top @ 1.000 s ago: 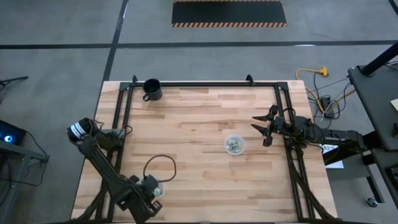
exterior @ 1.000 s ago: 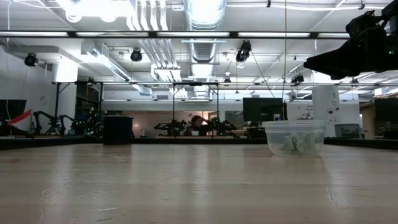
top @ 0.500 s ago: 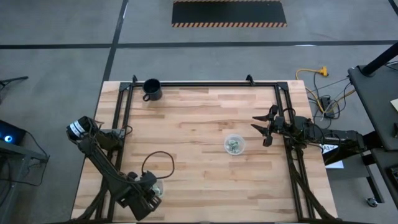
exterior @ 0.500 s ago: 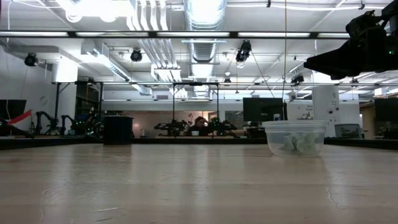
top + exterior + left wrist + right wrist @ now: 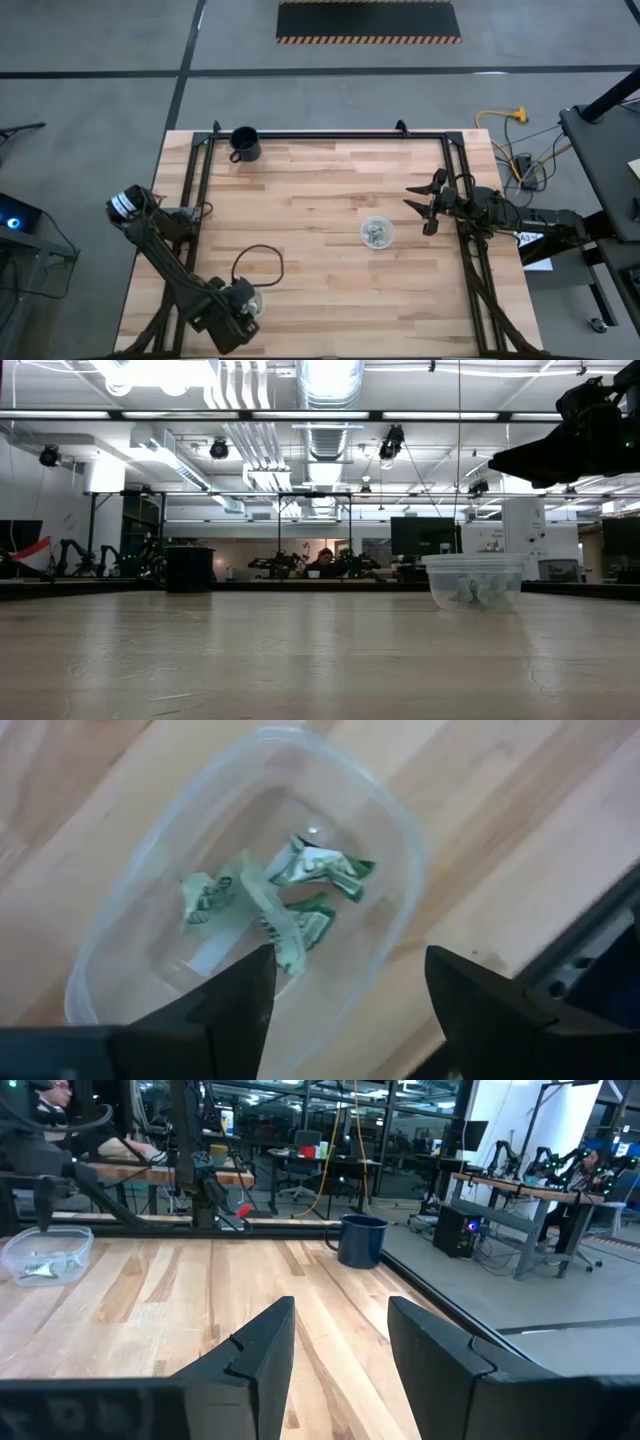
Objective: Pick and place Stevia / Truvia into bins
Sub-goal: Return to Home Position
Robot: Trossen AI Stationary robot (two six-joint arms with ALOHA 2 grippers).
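Observation:
A clear rounded-rectangular bin [image 5: 402,840] stands on the table near its front left corner, and several crumpled green-and-white Stevia packets [image 5: 318,870] lie on its floor. My left gripper [image 5: 350,970] hangs open just above it [image 5: 246,300], nothing between its fingers. The round clear bin [image 5: 377,233] stands right of the table's middle, with packets [image 5: 478,590] inside. My right gripper [image 5: 421,207] hovers open to the right of the round bin, above the table, and is empty in its wrist view [image 5: 340,1320].
A black mug [image 5: 243,143] stands at the far left of the table. Black frame rails [image 5: 200,180] run along the left, far and right sides. A dark cable loop [image 5: 258,265] lies beside my left arm. Bare wood stretches between the two bins.

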